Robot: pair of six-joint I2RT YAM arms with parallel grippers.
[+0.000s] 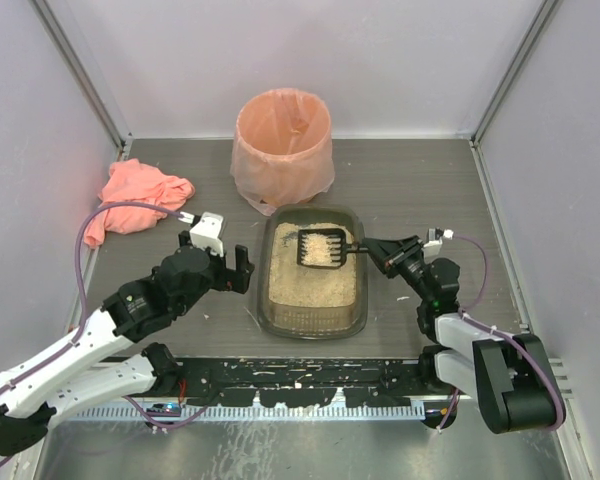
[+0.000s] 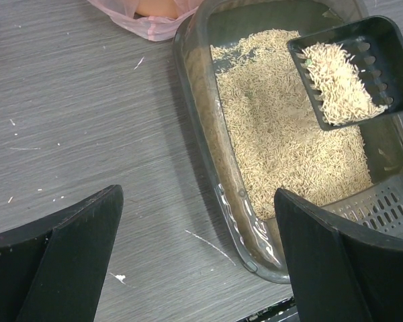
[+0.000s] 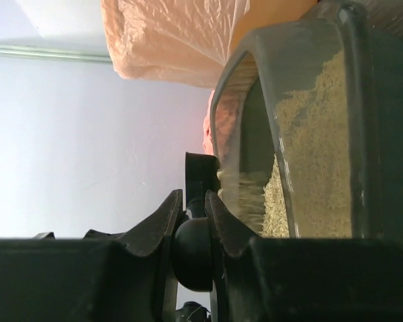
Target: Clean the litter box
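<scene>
The litter box (image 1: 277,312), a dark translucent tray of beige granules, lies mid-table. It also shows in the left wrist view (image 2: 201,107) and the right wrist view (image 3: 255,80). My right gripper (image 1: 377,250) is shut on the handle (image 3: 193,251) of a black slotted scoop (image 1: 320,247). The scoop is held level above the far part of the box, loaded with granules (image 2: 339,80); some granules sift down from it (image 3: 245,194). My left gripper (image 1: 232,270) is open and empty, raised beside the box's left wall; in its wrist view (image 2: 198,261) the near left corner lies between its fingers.
A round bin lined with a peach bag (image 1: 283,145) stands behind the box. A pink cloth (image 1: 135,200) lies at the far left. Grey walls close the table on three sides. A black rail (image 1: 300,385) runs along the near edge.
</scene>
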